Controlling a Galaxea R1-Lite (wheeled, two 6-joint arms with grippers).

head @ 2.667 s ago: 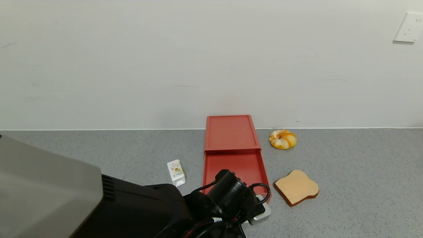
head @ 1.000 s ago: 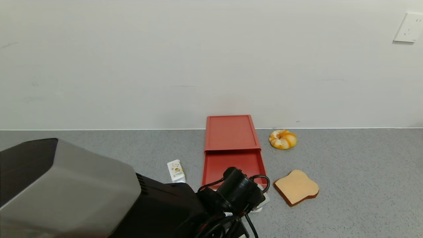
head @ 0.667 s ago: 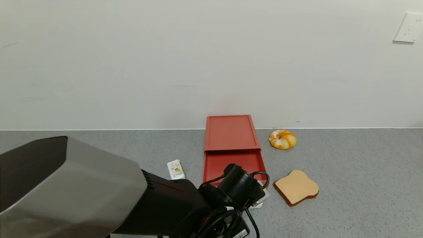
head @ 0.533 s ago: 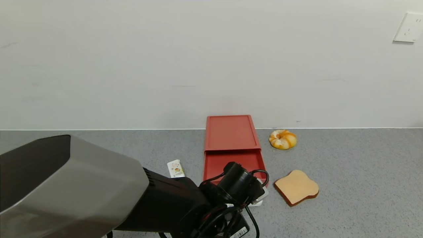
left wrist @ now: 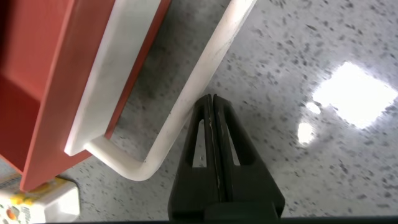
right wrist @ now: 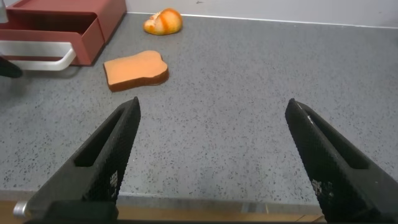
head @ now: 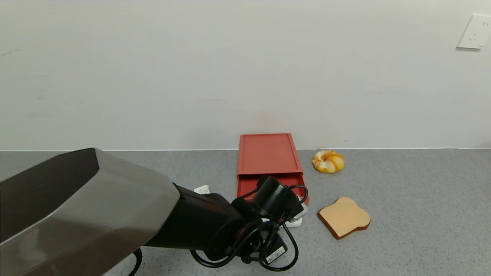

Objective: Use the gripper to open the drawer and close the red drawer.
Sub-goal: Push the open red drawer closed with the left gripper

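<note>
Left gripper [left wrist: 213,102] fingers pressed together, holding nothing, tips right against the outer side of the white handle [left wrist: 186,112] on the drawer front. In the head view the left gripper [head: 293,214] sits at the front edge of the drawer [head: 268,183], its round black wrist and looped cables covering most of the drawer front; big silver-grey and black arm fills the lower left.

Drawer is red, partly pulled out of the flat red box [head: 267,154], only a short strip of tray floor showing between box edge and wrist. Box stands against the wall on the grey counter [head: 422,199]. Left wrist view shows the red drawer [left wrist: 56,81] with its white front strip, handle looping out from it over the speckled counter.

Small white carton [head: 202,189] just left of the drawer, mostly hidden by the arm; its corner also shows in the left wrist view [left wrist: 37,202]. Bread roll [head: 328,161] just right of the box, near the wall. Toast slice [head: 344,217] lies flat, right of the drawer front, apart from it.

Right gripper [right wrist: 214,162] wide open, holding nothing, hovering over bare counter well to the right, toast [right wrist: 135,70] and roll [right wrist: 163,22] ahead of it, drawer [right wrist: 53,28] and handle [right wrist: 40,59] off to one side.
</note>
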